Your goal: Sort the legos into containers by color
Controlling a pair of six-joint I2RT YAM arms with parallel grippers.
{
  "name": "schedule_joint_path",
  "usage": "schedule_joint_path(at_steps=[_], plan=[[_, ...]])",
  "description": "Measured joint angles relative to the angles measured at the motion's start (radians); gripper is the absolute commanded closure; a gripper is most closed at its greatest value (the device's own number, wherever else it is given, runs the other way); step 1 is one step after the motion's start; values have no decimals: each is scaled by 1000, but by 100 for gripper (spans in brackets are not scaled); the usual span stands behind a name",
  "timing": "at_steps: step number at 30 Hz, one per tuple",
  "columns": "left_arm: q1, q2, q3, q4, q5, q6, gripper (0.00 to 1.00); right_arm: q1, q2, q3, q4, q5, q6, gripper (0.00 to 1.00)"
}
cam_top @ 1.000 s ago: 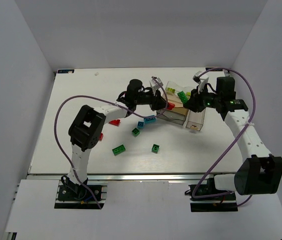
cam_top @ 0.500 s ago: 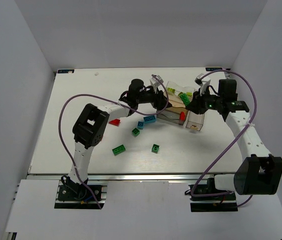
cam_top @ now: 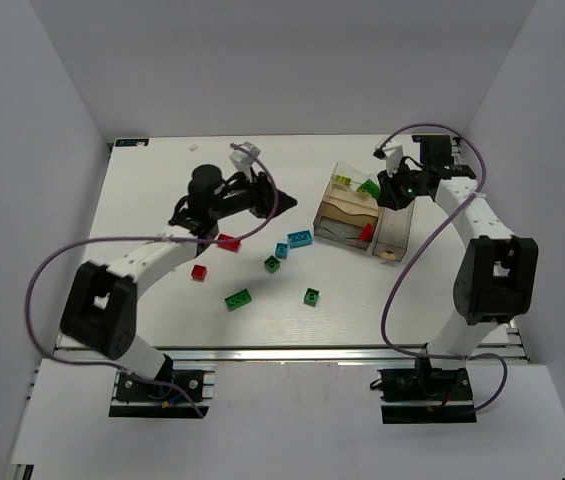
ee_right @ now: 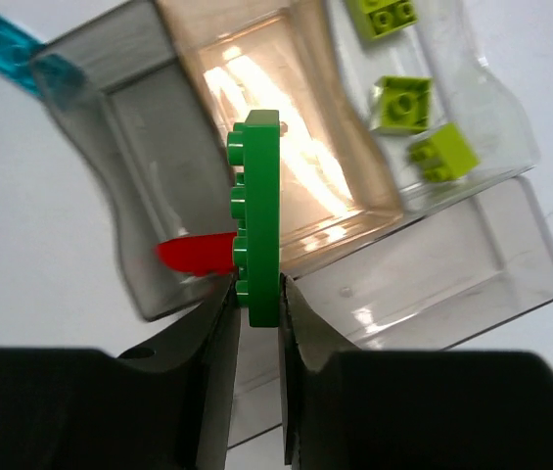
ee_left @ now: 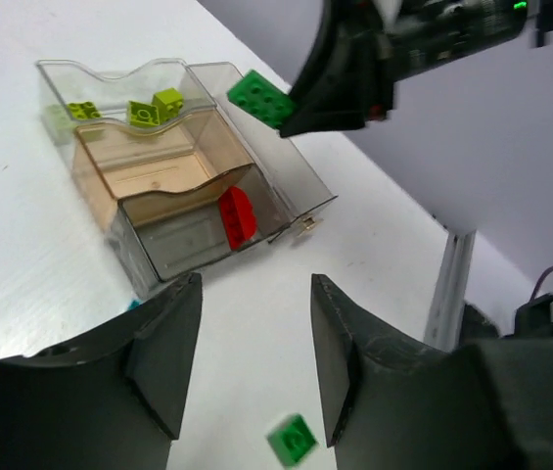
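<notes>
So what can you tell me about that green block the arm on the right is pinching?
The green block is a thin, glossy green plastic brick with round studs on one face. The right arm's jaws pinch one end of it, one on the studded face, one on the back; nothing else touches it. It hangs in the air above the cluster of clear boxes, not inside any.
</notes>
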Motion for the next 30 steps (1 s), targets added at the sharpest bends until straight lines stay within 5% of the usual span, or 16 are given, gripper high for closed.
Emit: schedule_joint_path(at_steps=[4, 9, 16, 18, 22, 30], plan=[[27, -234, -148, -61, -46, -64, 34, 1, 109, 129, -20, 52, -66, 100], [27, -416, -280, -183, -126, -109, 11, 13, 212, 243, -47, 101, -146, 100], [27, -578, -290, -443, -352, -116, 2, 49, 318, 327, -114, 136, -223, 91], [28, -592, -278, -505, -401, -115, 2, 61, 327, 328, -130, 145, -238, 86], [28, -568, -239, -611, -472, -115, 3, 82, 347, 335, -161, 166, -257, 56], [28, -430, -132, -814, -581, -127, 3, 92, 359, 360, -174, 187, -264, 49]])
